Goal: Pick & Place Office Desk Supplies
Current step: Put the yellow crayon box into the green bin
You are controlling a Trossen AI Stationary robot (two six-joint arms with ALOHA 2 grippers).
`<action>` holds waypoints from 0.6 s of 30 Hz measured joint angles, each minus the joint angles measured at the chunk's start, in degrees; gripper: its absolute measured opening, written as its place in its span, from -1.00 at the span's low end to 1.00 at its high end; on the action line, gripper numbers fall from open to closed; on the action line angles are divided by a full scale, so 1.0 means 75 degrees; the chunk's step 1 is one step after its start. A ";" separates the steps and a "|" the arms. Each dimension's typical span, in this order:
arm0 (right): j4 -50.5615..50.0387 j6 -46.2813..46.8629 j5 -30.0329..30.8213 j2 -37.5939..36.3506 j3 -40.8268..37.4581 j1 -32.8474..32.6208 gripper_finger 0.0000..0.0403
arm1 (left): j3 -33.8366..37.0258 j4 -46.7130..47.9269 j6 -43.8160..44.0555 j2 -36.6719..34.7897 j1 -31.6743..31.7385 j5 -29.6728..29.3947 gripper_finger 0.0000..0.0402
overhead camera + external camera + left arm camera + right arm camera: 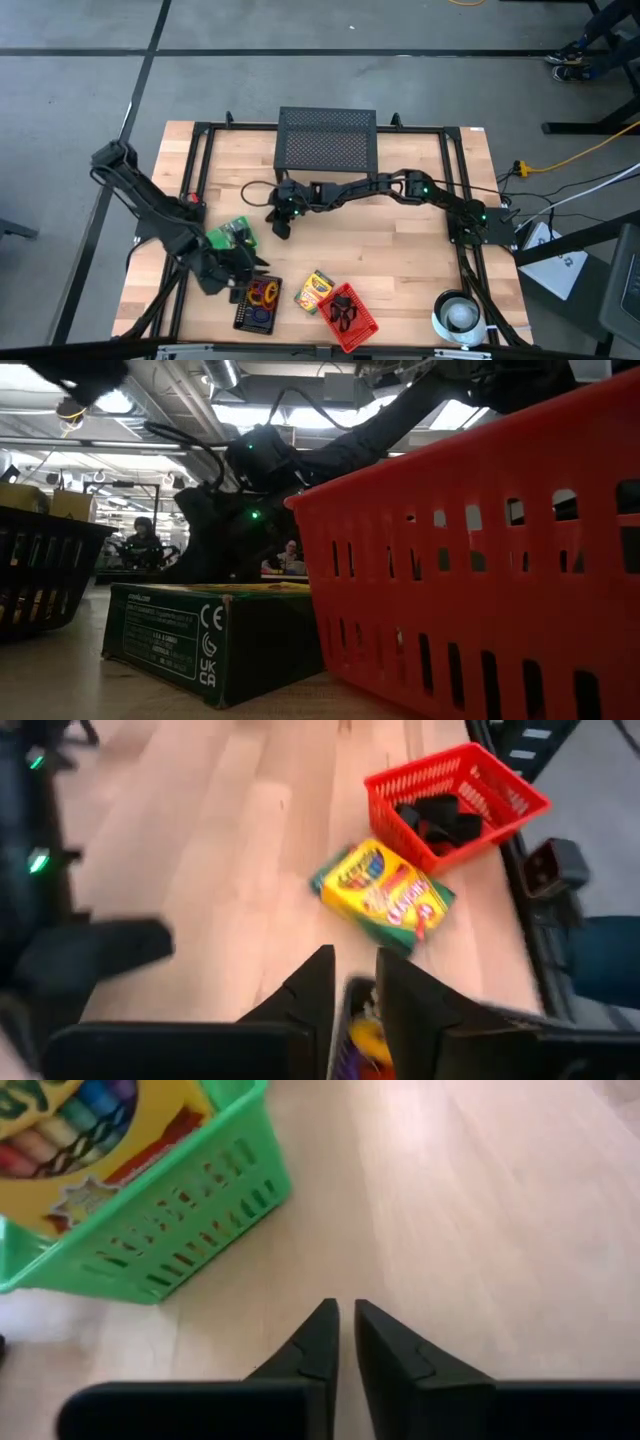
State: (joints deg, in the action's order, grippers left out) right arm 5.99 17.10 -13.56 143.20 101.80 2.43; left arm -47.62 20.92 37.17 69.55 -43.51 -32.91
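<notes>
Looking straight down first: my left hand hovers at the front left of the counter, between the green basket and the black tray of coloured rings. A crayon box lies loose beside the red basket, which holds black clips. My right hand hangs mid-counter, in front of the mesh stand. A white roll sits at the front right corner.

From counter height, the crayon box lies flat against the red basket; a dark arm looms behind.

Past my left wrist, my left hand shows its fingers narrowly parted over the rings, holding nothing I can see. The crayon box rests just beside the red basket with its clips.

Past my right wrist, my right hand is nearly closed and empty above bare wood; the green basket holds another crayon box.

I judge a ring is my likeliest pick: I should centre on one rim, descend straight, and close gently so neighbours stay put
</notes>
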 joint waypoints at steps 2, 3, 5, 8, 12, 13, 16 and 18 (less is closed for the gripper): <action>0.0010 0.0000 -0.0186 0.0000 0.0000 0.0068 -0.75 | 0.0000 -0.0444 -0.0567 0.0239 0.0236 0.0162 -0.59; -0.0002 -0.0017 -0.0293 -0.0003 0.0000 0.0091 -0.71 | 0.0000 -0.0695 -0.0856 0.0369 0.0375 0.0327 -0.57; -0.0095 -0.0023 -0.0515 -0.0052 0.0000 0.0152 -0.65 | 0.0000 -0.1147 -0.1477 0.0679 0.0656 0.0788 -0.55; -0.0355 -0.0036 -0.0538 -0.0134 0.0000 0.0233 -0.62 | 0.0000 -0.1915 -0.2187 0.1294 0.1127 0.1686 -0.58; -0.0628 -0.0163 -0.0391 -0.0205 0.0000 0.0371 -0.72 | 0.0000 -0.2553 -0.2700 0.2046 0.1699 0.2193 -0.75; -0.0702 -0.0234 -0.0396 -0.0224 0.0000 0.0401 -0.75 | 0.0000 -0.2591 -0.2721 0.2182 0.1823 0.2262 -0.80; -0.0957 -0.0530 -0.0534 -0.0424 -0.0012 0.0438 -0.82 | 0.0000 -0.2590 -0.2780 0.2517 0.2124 0.2818 -0.95; -0.1048 -0.0806 -0.0545 -0.0659 -0.0009 0.0431 -0.85 | 0.0000 -0.2639 -0.3004 0.2669 0.2228 0.3275 -0.98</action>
State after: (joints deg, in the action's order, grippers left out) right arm -1.87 11.06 -17.65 138.25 101.73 5.66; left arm -47.62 1.12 14.64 89.58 -26.79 -8.35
